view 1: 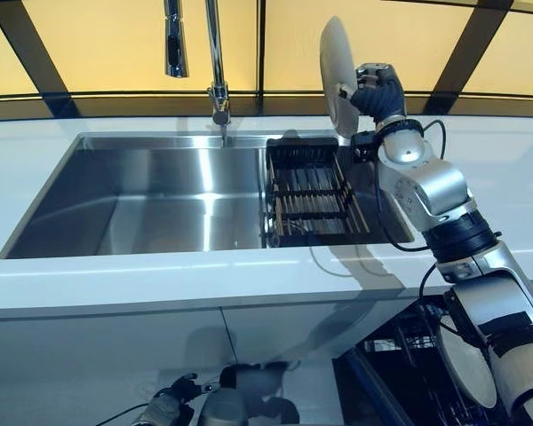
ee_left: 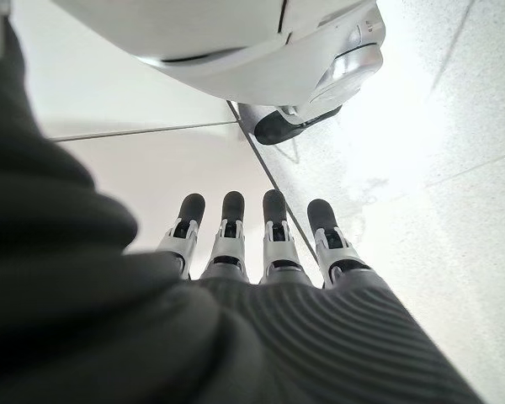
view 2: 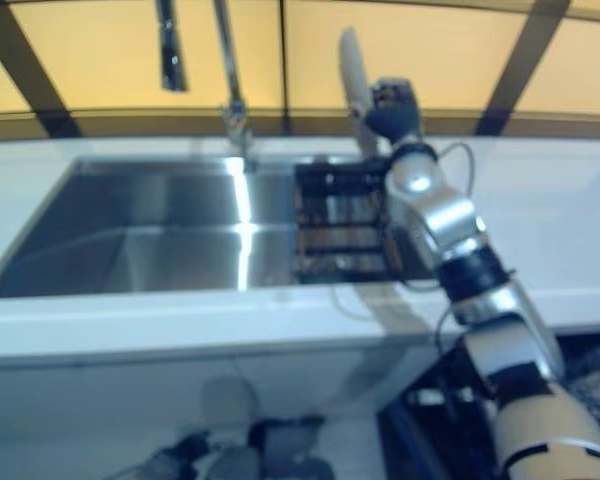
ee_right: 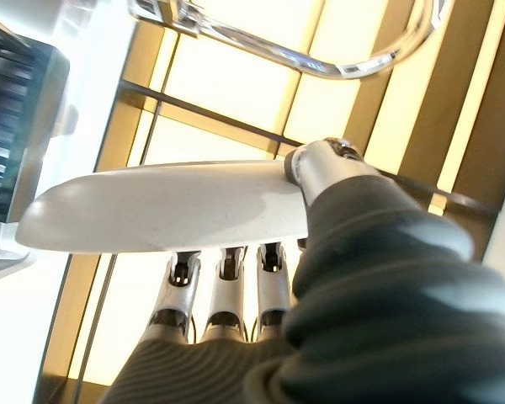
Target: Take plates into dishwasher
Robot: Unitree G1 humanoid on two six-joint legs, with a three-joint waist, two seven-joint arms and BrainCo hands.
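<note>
My right hand (view 1: 377, 89) is raised above the back right corner of the sink (view 1: 160, 200), shut on a white plate (view 1: 336, 75) held upright on edge. In the right wrist view the plate (ee_right: 160, 206) lies pinched between the thumb (ee_right: 320, 160) and the fingers (ee_right: 223, 286). Just below it, a black dish rack (view 1: 311, 191) sits in the sink's right end, with no plates in it. Another white plate (view 1: 466, 364) stands in the open dishwasher (view 1: 409, 355) at the lower right. My left hand (ee_left: 252, 244) hangs low by the cabinet front, fingers straight and holding nothing.
A tall chrome faucet (view 1: 218, 62) rises behind the sink's middle. White countertop (view 1: 160, 280) surrounds the sink. Yellow window panes with dark frames back the counter. White cabinet doors (view 1: 115, 355) lie below, left of the dishwasher.
</note>
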